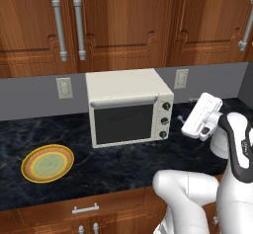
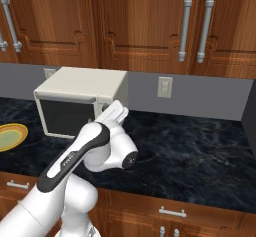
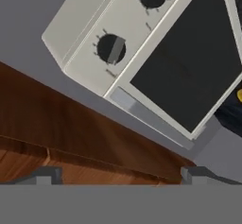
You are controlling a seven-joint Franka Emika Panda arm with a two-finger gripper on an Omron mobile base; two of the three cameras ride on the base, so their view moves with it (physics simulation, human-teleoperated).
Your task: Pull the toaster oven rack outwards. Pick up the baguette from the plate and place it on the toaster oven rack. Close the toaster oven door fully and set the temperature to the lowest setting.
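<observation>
Fingertips (image 3: 47, 176) at the bottom of your hand view sit wide apart: the hand (image 1: 191, 124) is spread and holds nothing, raised just right of the toaster oven (image 1: 128, 107). On the dark tabletop (image 1: 123, 161), the plate (image 1: 47, 163) lies bare, well left of the oven. Beyond, you see the toaster oven door (image 1: 123, 123) shut and three knobs (image 1: 165, 120) down its right side.

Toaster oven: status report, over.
Gripper open, empty, right of the toaster oven, facing its knobs. Toaster oven door shut. Plate bare, no baguette on it. Nothing in the way.
</observation>
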